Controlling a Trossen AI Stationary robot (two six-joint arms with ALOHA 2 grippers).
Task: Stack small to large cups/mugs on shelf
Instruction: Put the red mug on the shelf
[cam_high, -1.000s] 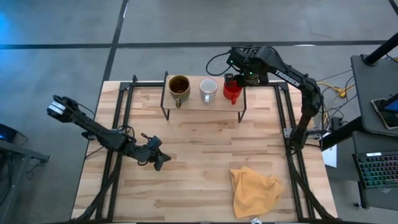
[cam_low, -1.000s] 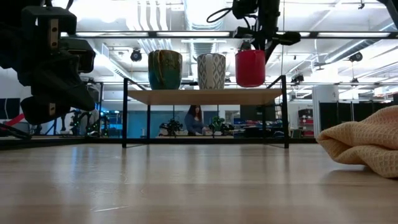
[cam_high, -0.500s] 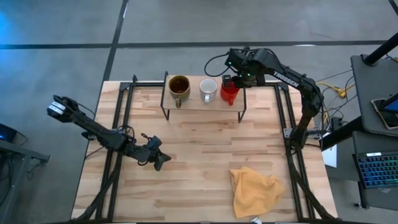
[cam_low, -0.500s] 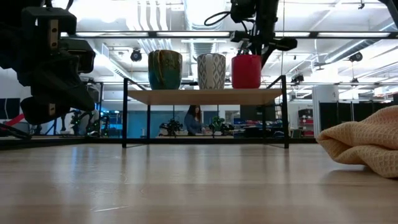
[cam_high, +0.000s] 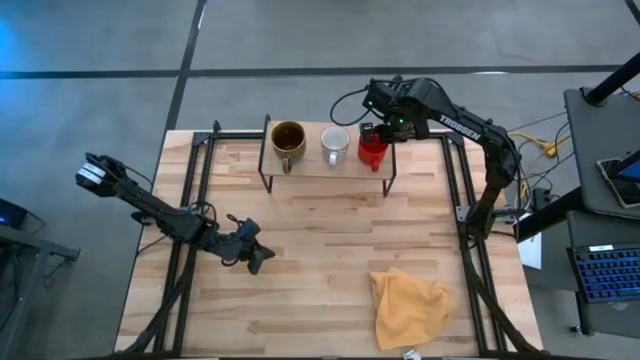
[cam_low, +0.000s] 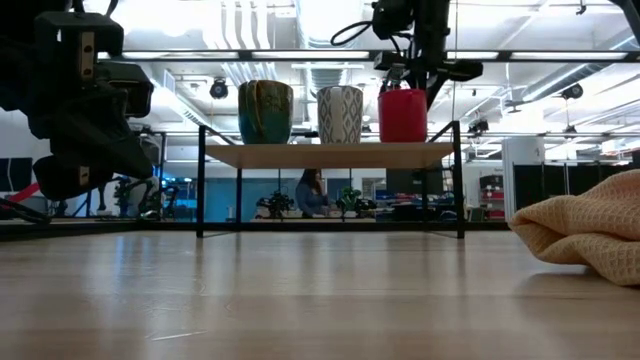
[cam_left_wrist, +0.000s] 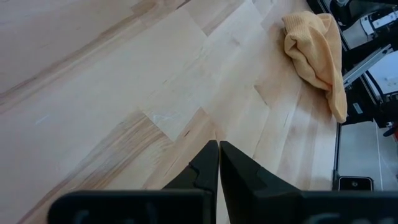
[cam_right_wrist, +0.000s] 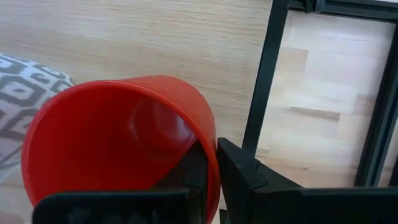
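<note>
Red mug: at shelf right end, beside white mug and brown mug; I see R gripper pinching its rim. L gripper: fingers together, holding nothing, low over table, well apart from shelf. Yellow cloth nr front right.

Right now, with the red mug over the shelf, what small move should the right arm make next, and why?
Probably open the right pincer and let go. The red mug appears to sit upright on the shelf, beside the white mug and the brown mug, and the fingers pinch its rim. Then lift straight up so the mug is not tipped. The left pincer waits low over the table.
</note>
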